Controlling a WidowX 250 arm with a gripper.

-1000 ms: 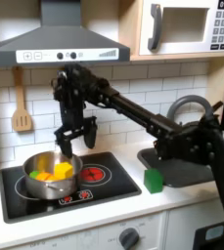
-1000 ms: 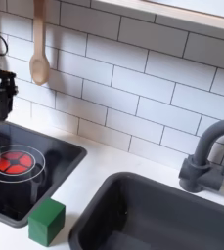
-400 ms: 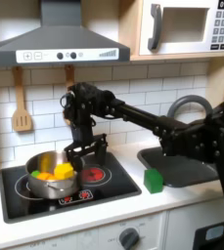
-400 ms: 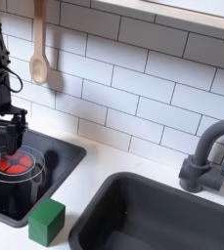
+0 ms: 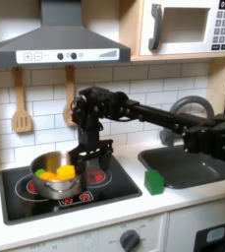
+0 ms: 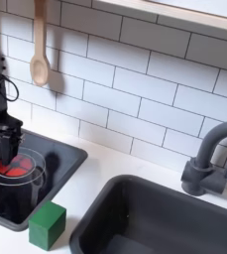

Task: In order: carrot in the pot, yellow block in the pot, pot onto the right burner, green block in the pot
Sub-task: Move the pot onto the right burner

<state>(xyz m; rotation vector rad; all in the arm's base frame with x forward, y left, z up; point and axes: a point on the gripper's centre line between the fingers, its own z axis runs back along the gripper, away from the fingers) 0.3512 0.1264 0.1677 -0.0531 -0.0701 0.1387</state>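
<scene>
The robot arm [image 5: 134, 106] is all black. It is made of long thin bars joined by chunky blocks. Its gripper [image 5: 90, 155] is black too.

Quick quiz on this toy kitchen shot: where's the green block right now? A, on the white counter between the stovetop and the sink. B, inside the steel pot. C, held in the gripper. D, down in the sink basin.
A: the green block stands on the white counter, right of the stovetop and left of the sink in the first exterior view, apart from the pot.
</scene>
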